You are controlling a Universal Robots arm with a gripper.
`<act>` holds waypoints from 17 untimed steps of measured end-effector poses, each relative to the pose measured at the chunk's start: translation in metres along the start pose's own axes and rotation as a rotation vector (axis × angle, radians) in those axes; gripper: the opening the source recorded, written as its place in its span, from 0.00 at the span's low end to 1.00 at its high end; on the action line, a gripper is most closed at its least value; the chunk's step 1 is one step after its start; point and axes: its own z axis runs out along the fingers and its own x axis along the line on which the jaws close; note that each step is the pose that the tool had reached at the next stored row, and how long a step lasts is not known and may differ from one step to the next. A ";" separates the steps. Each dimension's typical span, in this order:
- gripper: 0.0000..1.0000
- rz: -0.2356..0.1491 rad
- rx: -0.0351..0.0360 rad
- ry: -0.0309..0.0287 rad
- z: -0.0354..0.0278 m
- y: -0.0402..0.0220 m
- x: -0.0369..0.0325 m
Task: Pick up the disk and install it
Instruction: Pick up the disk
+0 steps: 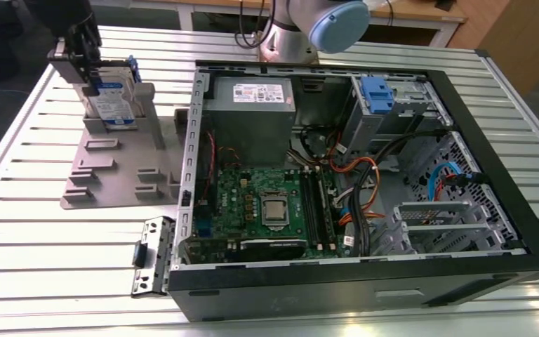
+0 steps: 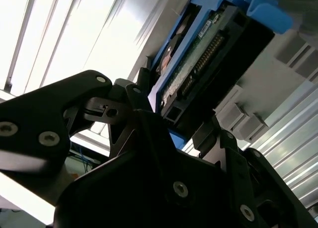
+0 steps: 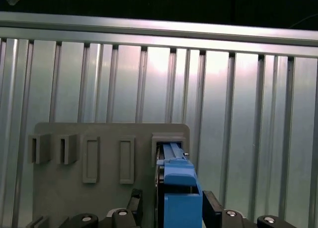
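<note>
My gripper (image 1: 90, 70) is at the disk (image 1: 117, 95), which stands upright in the grey holder (image 1: 110, 172) beside the open PC case (image 1: 522, 210) — can't tell if I'm clamped on it. Grasp wants me centred and square on the blue rail frame (image 3: 179, 186) — any tilt likely binds it in the slot.

The exterior view looks down from high, at a slant, on the whole counter (image 1: 64, 267), with the open computer case (image 1: 344, 288) in the middle and the grey holder (image 1: 110, 175) at the exterior view's left. The first wrist view faces down on this holder from near. The second wrist view sits very close to the disk (image 2: 208, 64), looking along it. All three share the disk in the holder.
</note>
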 end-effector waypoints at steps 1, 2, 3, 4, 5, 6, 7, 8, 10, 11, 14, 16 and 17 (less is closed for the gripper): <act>0.59 0.000 0.0000 0.0000 0.0000 0.0000 -0.0009; 0.59 0.000 0.0001 0.0000 0.0000 -0.0001 -0.0014; 0.59 0.000 0.0000 0.0000 0.0000 0.0000 -0.0014; 0.59 0.000 0.0000 0.0000 0.0000 0.0000 -0.0014; 0.59 0.000 0.0000 0.0000 0.0000 0.0000 -0.0014; 0.59 0.000 0.0001 0.0000 0.0000 0.0000 -0.0015; 0.59 0.000 0.0001 0.0000 0.0000 -0.0001 -0.0015; 0.59 0.000 0.0000 0.0000 0.0000 -0.0001 -0.0015; 0.51 0.000 0.0000 0.0000 0.0000 -0.0001 -0.0016; 0.51 0.000 0.0000 0.0000 0.0000 -0.0001 -0.0016; 0.39 0.000 0.0000 0.0001 0.0000 -0.0001 -0.0016; 0.36 0.000 0.0000 0.0000 0.0000 -0.0001 -0.0016; 0.36 0.000 0.0000 0.0000 0.0000 -0.0001 -0.0017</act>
